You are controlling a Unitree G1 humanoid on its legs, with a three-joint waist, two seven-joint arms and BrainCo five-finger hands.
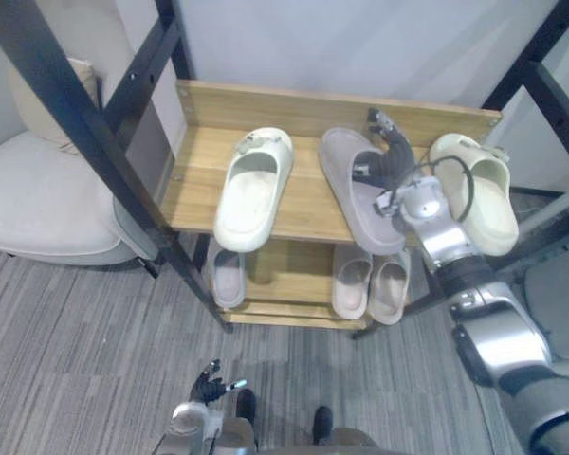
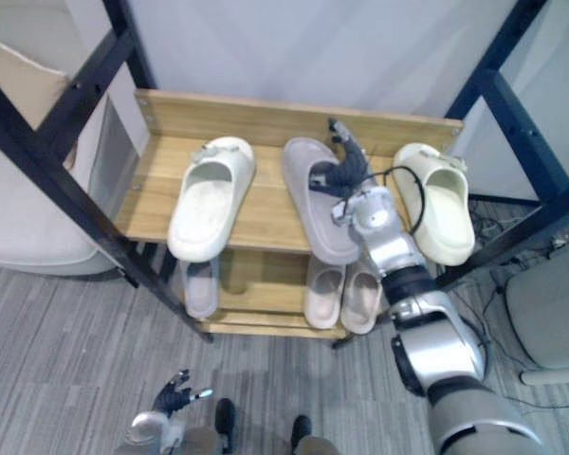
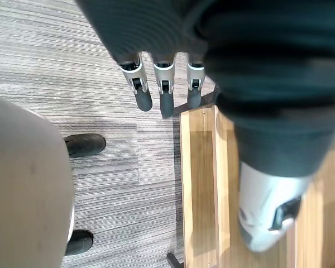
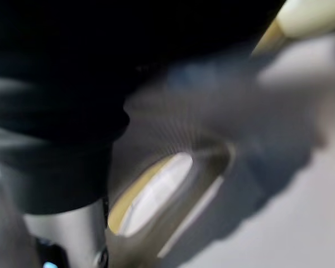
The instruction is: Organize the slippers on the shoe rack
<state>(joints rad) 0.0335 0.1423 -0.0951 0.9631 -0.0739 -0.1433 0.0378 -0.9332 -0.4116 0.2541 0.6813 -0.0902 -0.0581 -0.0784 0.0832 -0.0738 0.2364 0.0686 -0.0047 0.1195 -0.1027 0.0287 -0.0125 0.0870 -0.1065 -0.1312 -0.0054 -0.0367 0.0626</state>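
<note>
Fingers (image 1: 398, 150) of right hand (image 1: 387, 163) start to close round strap of mauve-grey rubber slipper (image 1: 339, 161) on wooden shoe rack (image 1: 194, 180); left hand (image 3: 162, 84) relaxed, near left.

Pale matt wood with visible grain on the shoe rack (image 1: 308, 204); smooth matt foam-like plastic on the cream slipper (image 1: 254, 185) and taupe slipper (image 1: 341, 161); matt black metal frame (image 1: 97, 133); streaked grey floor (image 1: 76, 341); soft off-white cloth chair (image 1: 38, 199)

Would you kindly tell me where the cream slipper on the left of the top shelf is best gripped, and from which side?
I would grip the cream slipper by its heel end, coming from the front of the shoe rack: the heel points towards the robot and seems to overhang the shelf's edge, while the strap lies at the back.
</note>
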